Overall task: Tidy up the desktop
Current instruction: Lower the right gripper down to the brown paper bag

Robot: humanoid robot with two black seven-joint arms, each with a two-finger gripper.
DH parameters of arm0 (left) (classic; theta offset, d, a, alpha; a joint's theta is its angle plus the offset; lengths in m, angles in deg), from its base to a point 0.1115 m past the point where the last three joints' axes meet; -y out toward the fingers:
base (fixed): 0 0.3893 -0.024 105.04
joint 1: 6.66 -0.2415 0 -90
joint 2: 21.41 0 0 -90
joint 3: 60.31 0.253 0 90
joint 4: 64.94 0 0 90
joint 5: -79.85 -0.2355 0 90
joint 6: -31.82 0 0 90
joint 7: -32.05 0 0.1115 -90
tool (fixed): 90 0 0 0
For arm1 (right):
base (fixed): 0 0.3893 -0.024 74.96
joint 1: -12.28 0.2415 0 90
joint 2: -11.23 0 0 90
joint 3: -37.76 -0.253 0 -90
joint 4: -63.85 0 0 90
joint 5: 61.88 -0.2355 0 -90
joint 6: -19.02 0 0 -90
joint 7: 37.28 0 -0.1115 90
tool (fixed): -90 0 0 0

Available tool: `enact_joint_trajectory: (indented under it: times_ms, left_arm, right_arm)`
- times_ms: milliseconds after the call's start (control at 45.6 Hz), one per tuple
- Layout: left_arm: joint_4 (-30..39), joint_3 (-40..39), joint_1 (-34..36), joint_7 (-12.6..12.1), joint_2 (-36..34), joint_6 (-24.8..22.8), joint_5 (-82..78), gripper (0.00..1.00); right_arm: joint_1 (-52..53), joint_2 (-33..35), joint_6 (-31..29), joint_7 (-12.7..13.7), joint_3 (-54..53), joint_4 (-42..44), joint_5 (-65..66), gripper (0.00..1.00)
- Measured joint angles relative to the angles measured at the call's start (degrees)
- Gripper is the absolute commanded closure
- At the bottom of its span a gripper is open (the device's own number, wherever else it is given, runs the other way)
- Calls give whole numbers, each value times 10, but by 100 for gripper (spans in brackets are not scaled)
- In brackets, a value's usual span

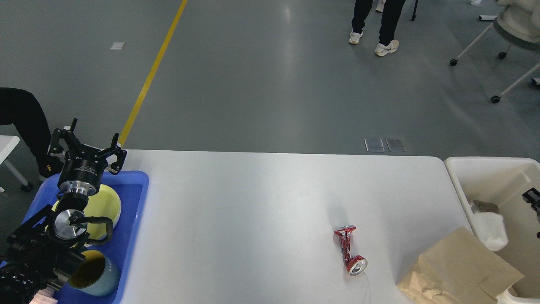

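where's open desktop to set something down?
Bare: the whole stretch of desktop between the blue tray and the crushed red can, plus the far strip. Crowded: near-right corner, where the can and brown paper bag lie beside the bin.

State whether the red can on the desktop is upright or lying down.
Lying down: the crushed red can rests on its side on the desktop, open end facing the camera.

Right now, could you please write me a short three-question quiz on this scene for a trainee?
1. True or false: the crushed red can lies on the desktop.
2. What stands in the blue tray? A) plate and cup B) bottle C) book
3. Which way are the fingers of the left gripper set, open or shut?

Key: 1 true; 2 A, the yellow plate and the cup; 3 open.
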Motion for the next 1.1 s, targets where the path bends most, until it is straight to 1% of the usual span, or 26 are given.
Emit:
enact_joint_trajectory:
  times_ms: [131, 197, 285, 351, 372, 482, 570, 745, 964, 1030, 1095]
  left_arm:
    - [0, 0, 0, 0, 0, 0, 0, 3]
    - [0, 0, 0, 0, 0, 0, 0, 3]
    - [0, 0, 0, 0, 0, 0, 0, 3]
    - [0, 0, 0, 0, 0, 0, 0, 3]
    - [0, 0, 0, 0, 0, 0, 0, 3]
    - [0, 0, 0, 0, 0, 0, 0, 3]
    - [0, 0, 0, 0, 0, 0, 0, 3]
    - [0, 0, 0, 0, 0, 0, 0, 3]
    - [0, 0, 0, 0, 0, 0, 0, 3]
    - [0, 0, 0, 0, 0, 0, 0, 3]
    - [0, 0, 0, 0, 0, 0, 0, 3]
  right_arm:
    - [24, -4, -3, 2, 10, -20, 2, 0]
    - [54, -3, -14, 2, 29, -43, 3, 0]
    - [118, 0, -38, 2, 84, -80, 2, 0]
    - [174, 1, -50, 1, 131, -120, 1, 0]
    - [221, 2, -55, 0, 162, -157, 1, 0]
    - [306, 4, -78, 0, 203, -235, 1, 0]
    - [375, 6, -126, -1, 227, -301, 1, 0]
    - [491, 5, -265, -2, 242, -384, -1, 0]
    - [619, 6, -428, 0, 268, -450, -3, 0]
    - [644, 7, -466, 1, 284, -460, -4, 0]
    - [653, 9, -490, 2, 299, -464, -4, 0]
